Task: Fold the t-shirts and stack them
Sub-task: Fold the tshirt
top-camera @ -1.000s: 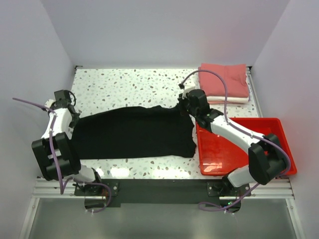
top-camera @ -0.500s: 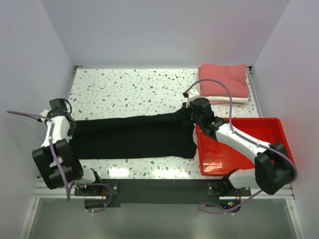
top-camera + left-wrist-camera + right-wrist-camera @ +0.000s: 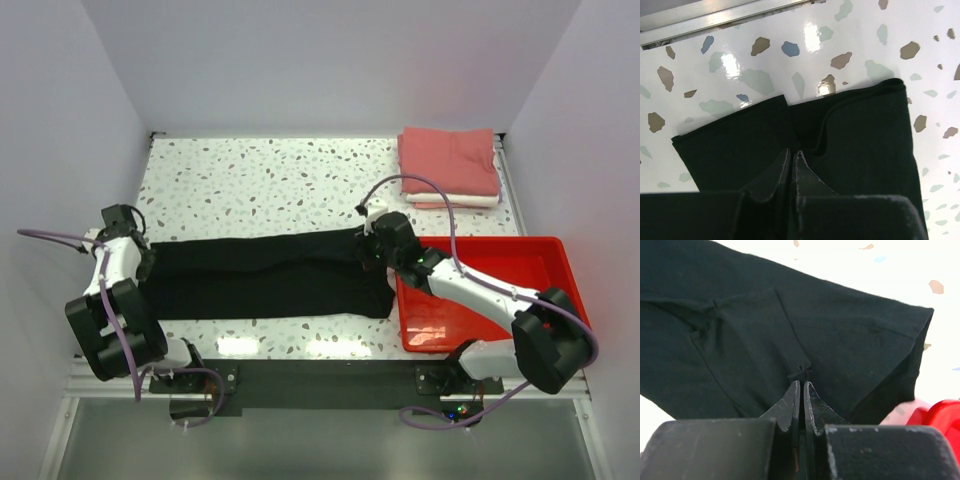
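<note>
The black t-shirt [image 3: 265, 275] lies as a long, narrow band across the table, stretched between my two grippers. My left gripper [image 3: 147, 260] is shut on its left end; the left wrist view shows the fingertips [image 3: 792, 151] pinching a fold of the black cloth [image 3: 860, 130]. My right gripper [image 3: 366, 250] is shut on the right end; the right wrist view shows the closed tips [image 3: 802, 381] biting a small pleat of the shirt [image 3: 840, 330]. The salmon-pink t-shirt [image 3: 450, 160] lies folded on the white t-shirt [image 3: 470, 200] at the back right.
A red plastic tray [image 3: 545, 250] sits at the right, under my right forearm and touching the shirt's right end. The speckled tabletop [image 3: 260, 180] stretches behind the shirt. A metal rail [image 3: 715, 20] runs along the table's near edge. Walls close in on both sides.
Both grippers have moved toward the near edge, carrying the shirt's far edge forward over itself. The black shirt is still a narrow band.
</note>
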Controlling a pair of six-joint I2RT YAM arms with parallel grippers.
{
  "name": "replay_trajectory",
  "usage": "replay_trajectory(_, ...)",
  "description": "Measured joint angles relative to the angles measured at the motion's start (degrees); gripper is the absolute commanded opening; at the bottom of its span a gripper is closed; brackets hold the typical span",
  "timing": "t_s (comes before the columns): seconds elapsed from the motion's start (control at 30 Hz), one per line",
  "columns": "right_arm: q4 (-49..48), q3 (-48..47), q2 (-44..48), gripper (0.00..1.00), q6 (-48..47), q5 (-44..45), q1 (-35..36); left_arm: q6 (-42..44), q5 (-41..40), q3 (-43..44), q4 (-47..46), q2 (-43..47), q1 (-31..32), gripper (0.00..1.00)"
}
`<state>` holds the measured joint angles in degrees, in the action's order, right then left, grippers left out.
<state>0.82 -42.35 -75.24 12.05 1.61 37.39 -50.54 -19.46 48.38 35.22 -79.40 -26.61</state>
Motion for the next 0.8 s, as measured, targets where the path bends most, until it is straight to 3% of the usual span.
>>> replay_trajectory(0.07, 0.04, 0.79, 0.0, 0.0, 0.17, 0.28, 0.22, -0.02, -0.02, -0.68, 0.0, 0.11, -0.04, 0.1)
replay_trajectory(0.17, 0.66, 2.14, 0.0, 0.04, 0.39, 0.31, 0.68, -0.22, -0.04, -1.31, 0.11, 0.35, -0.28, 0.24)
replay_trajectory(0.27, 2.34, 2.97, 0.22, 0.1, 0.44, 0.11, 1.36, -0.85, -0.28, -1.31, 0.33, 0.81, -0.7, 0.42)
replay_trajectory(0.3, 2.89, 3.43, 0.72, 0.13, 0.5, -0.04, 1.57, -1.05, -0.33, -1.31, 0.46, 1.07, -0.79, 0.57)
replay_trajectory(0.37, 4.17, 4.44, 2.49, 0.31, 0.59, -0.52, 1.77, -1.2, -0.37, -1.29, 0.85, 2.08, -0.9, 0.71)
replay_trajectory(0.4, 5.01, 5.07, 4.0, 0.37, 0.68, -1.25, 1.88, -1.36, -0.37, -1.25, 1.16, 2.78, -0.94, 0.84)
replay_trajectory(0.5, 6.99, 5.66, 8.13, 0.55, 0.57, -3.63, 1.95, -1.79, -0.11, -0.57, 2.45, 5.03, -1.09, 1.0)
replay_trajectory(0.57, 7.41, 5.62, 10.29, 0.69, 0.02, -6.16, 1.97, -1.75, 0.68, 0.26, 2.86, 6.67, -1.14, 1.0)
replay_trajectory(0.6, 7.54, 5.49, 11.06, 0.96, -0.04, -7.37, 1.97, -1.73, 1.44, 0.59, 2.82, 7.65, -1.14, 1.0)
replay_trajectory(0.8, 8.39, 0.63, 9.42, 0.99, -0.92, -11.69, 2.01, -0.48, 9.01, 0.22, -0.83, 11.98, 0.26, 1.0)
